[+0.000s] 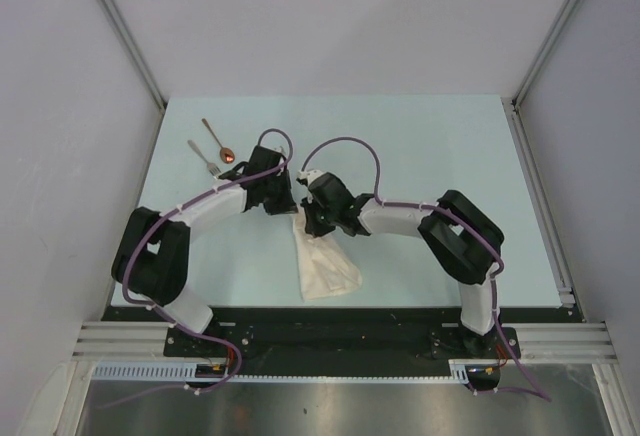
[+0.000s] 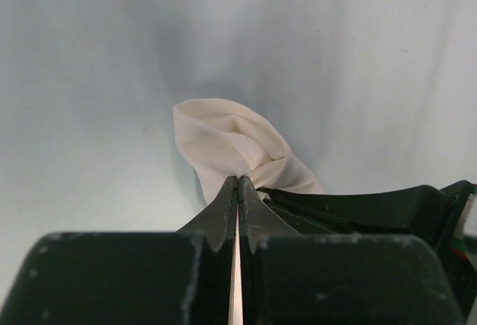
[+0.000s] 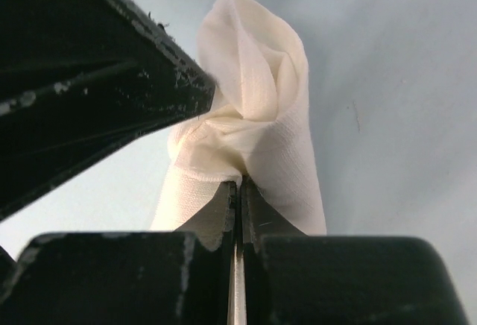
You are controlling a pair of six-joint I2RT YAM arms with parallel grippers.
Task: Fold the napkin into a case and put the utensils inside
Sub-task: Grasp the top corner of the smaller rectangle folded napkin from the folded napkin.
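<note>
Grip: left gripper [image 2: 238, 183] and right gripper [image 3: 238, 187] both clenched on napkin [image 1: 322, 261] top.
Axis: napkin trailed toward bases.
Utensils: fork [image 1: 204, 158], spoon [image 1: 217, 141] probably nearer left arm.

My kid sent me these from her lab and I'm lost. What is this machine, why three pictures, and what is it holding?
Two robot arms are bolted at the near edge of a pale table. One picture looks down from above; the other two come from cameras on each wrist. The left hand and the right hand are both pinched shut on one end of a cream napkin, bunching it. A fork and a copper-bowled spoon lie untouched at the far left.
</note>
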